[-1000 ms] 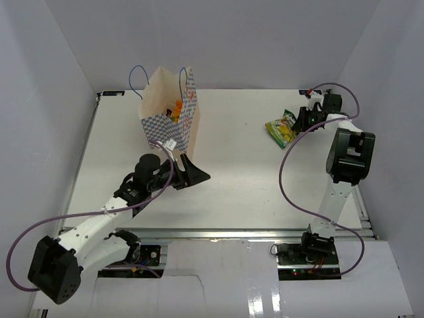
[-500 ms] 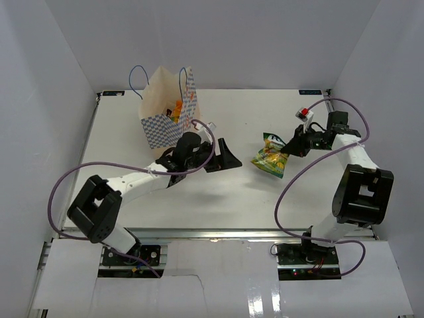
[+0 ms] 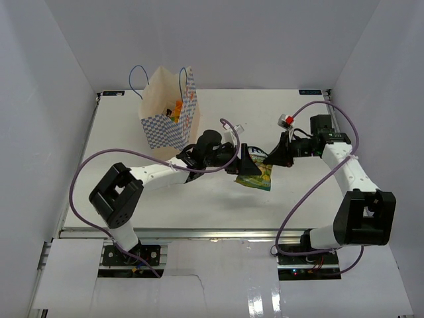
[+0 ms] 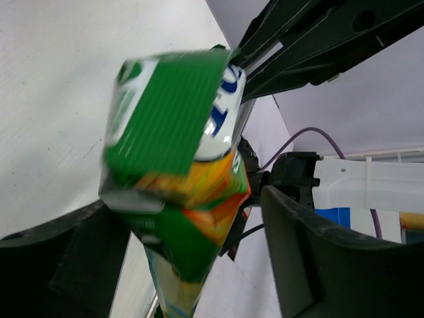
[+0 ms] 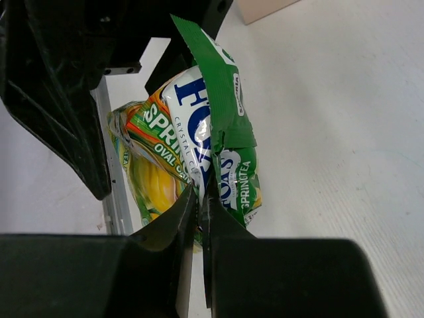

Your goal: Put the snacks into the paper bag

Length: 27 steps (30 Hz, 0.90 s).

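Handling: glossy green-yellow foil snack pouch (image 3: 255, 175) seeming light, crinkly, slippery, contents crushable; flat sealed edge offering safest hold. Right gripper (image 5: 199, 199) clamping tight on the printed side, pouch hanging at frame centre. Left gripper (image 4: 199, 252) gaping wide, straddling pouch, gripping nothing. Blue lettering, orange print showing. Tan blue-checkered paper bag (image 3: 169, 109) standing upper left.

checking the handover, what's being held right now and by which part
The right hand pinches the green-yellow snack pouch by its printed side. The left hand stands open around the pouch, not gripping it.
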Available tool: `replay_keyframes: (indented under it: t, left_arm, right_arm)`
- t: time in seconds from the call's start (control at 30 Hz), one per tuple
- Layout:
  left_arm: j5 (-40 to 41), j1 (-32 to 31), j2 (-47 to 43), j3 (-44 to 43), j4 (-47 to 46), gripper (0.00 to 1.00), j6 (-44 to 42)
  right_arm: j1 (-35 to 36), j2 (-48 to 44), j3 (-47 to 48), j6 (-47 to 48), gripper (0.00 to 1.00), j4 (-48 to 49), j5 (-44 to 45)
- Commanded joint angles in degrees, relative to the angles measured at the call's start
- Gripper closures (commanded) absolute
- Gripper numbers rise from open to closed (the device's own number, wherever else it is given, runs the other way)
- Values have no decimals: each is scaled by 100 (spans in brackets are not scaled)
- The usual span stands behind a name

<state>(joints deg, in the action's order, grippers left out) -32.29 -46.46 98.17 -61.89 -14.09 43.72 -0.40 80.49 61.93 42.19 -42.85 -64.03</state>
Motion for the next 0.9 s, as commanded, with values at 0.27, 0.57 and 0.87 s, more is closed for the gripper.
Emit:
replay_keyframes:
  t: [0.27, 0.57, 0.87]
  left_arm:
    - [-50, -83, -649, 387, -332, 81, -83]
    - [1144, -65, -2150, 424, 1156, 90, -950]
    - [3378, 1022, -3392, -1482, 3562, 96, -2210]
  right_arm:
    - [418, -323, 55, -599, 90, 480, -233]
    - [489, -525, 925, -132, 12, -189, -32]
    - [269, -771, 1533, -88, 3, 66, 470]
